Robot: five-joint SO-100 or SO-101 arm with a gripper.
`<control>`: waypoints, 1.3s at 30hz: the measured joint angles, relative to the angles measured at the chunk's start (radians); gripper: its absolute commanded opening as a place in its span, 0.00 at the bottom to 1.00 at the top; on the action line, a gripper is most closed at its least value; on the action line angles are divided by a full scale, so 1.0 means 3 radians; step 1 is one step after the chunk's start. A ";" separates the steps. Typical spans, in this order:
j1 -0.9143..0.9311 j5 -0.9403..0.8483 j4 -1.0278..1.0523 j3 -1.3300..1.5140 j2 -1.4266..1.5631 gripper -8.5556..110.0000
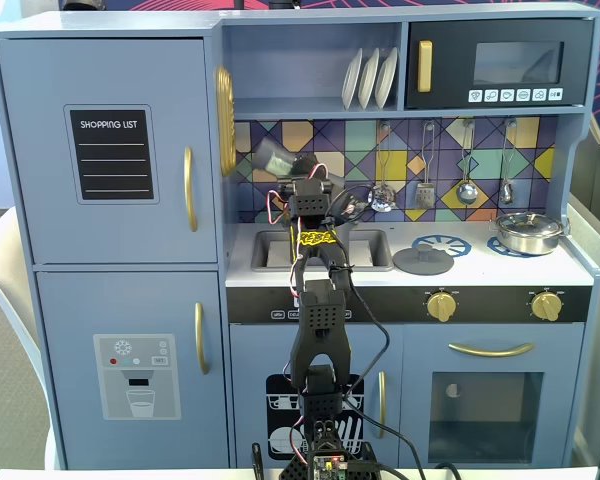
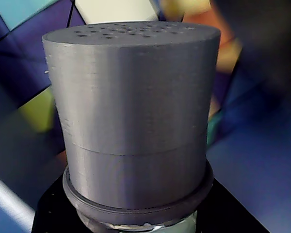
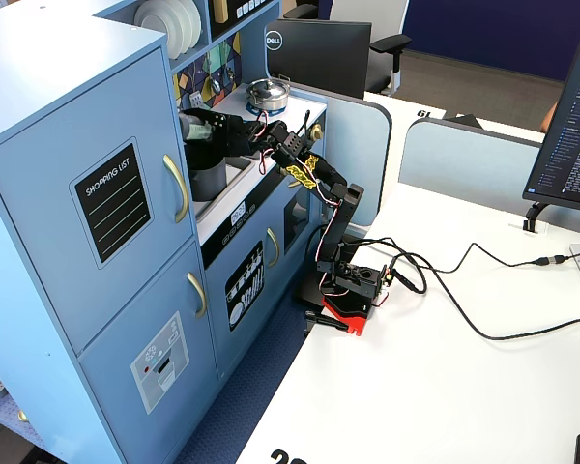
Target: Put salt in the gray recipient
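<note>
While tilted, the salt (image 1: 277, 156) sits clamped in the hand (image 3: 195, 129).

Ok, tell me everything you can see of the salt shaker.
The salt shaker is a clear, glassy jar with a matte, plastic-looking gray cap. In the wrist view its cap fills the frame: slightly flared, small holes in the flat top, a faint seam around the side and a darker collar below. In a fixed view it is tilted, leaning up and left in front of the tiled backsplash above the sink. The tool holds it shut at its lower end.
</note>
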 measured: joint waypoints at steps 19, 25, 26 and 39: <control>-0.0066 0.0931 0.0542 -0.0404 -0.0419 0.07; -0.0102 0.0721 -0.0644 0.0337 -0.0077 0.07; -0.0123 0.0711 -0.0777 0.0343 -0.0082 0.07; -0.0046 0.0614 -0.0747 0.0430 -0.0092 0.07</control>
